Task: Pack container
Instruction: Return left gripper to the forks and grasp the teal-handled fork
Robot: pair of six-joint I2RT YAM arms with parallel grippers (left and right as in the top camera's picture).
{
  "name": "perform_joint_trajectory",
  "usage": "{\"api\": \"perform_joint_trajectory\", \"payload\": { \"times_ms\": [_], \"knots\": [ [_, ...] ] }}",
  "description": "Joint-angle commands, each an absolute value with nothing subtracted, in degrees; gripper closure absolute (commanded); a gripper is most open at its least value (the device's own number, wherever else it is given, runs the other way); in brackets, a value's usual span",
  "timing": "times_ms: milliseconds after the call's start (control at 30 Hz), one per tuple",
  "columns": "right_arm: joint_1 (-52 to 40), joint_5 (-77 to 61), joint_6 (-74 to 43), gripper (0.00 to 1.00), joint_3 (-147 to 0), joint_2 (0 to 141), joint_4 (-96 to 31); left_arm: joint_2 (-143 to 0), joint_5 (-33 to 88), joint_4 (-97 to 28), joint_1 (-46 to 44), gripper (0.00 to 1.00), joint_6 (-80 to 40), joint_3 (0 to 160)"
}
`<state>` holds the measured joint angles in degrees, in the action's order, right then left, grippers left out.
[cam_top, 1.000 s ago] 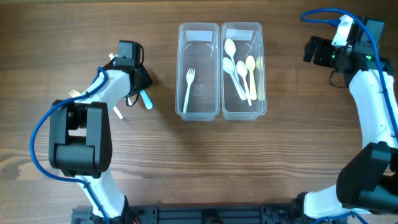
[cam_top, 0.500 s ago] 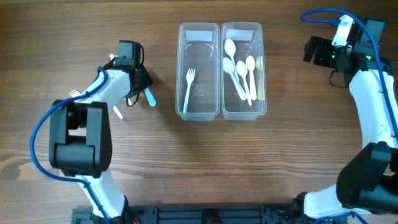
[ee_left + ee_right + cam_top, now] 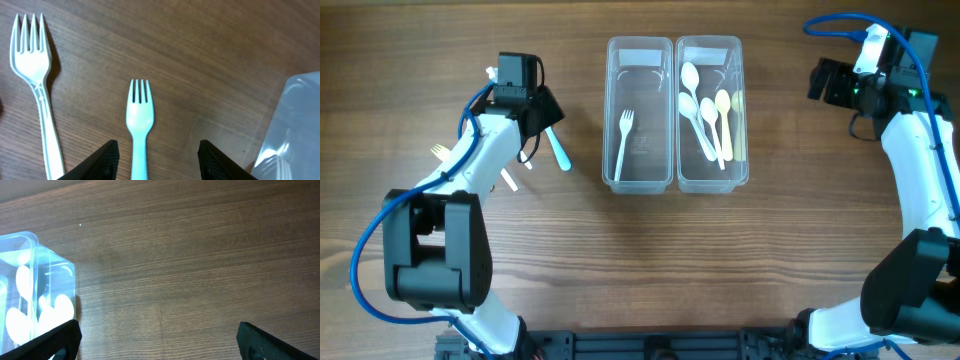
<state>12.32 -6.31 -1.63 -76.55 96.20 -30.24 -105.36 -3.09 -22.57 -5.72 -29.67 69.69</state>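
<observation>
The clear twin container [image 3: 675, 182] stands mid-table; its left tub holds a white fork [image 3: 623, 143] and its right tub several white and cream spoons [image 3: 705, 115]. A light blue fork [image 3: 558, 152] lies on the wood left of the container, and in the left wrist view this blue fork [image 3: 139, 121] points its tines away from me. My left gripper [image 3: 546, 118] [image 3: 157, 162] is open, its fingers either side of the blue handle with wood showing on both sides. My right gripper [image 3: 823, 82] [image 3: 159, 347] is open wide above bare wood right of the container [image 3: 35, 280].
A loose white fork [image 3: 34, 85] lies just left of the blue one; in the overhead view it shows partly under my left arm [image 3: 507, 180]. A cream fork [image 3: 440, 152] peeks out further left. The container's corner [image 3: 295, 125] is close on the right.
My left gripper has opened and risen; the blue fork it was over now lies free on the table. The right arm has not moved.
</observation>
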Motion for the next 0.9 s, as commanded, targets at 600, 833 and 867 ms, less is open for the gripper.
{"api": "perform_joint_trajectory", "payload": {
  "times_ms": [600,833,867],
  "knots": [
    [12.08,-5.93,-1.1,0.0,-77.3,95.42,-30.11,-112.07,-2.59,-19.14,-5.72,0.44,-29.3,69.43],
    [12.08,-5.93,-1.1,0.0,-77.3,95.42,-30.09,-114.15,-2.59,-18.41,-5.72,0.43,-29.43,69.43],
    [12.08,-5.93,-1.1,0.0,-77.3,95.42,-30.11,-114.15,-2.61,-18.41,-5.72,0.42,-29.43,69.43]
  ]
}}
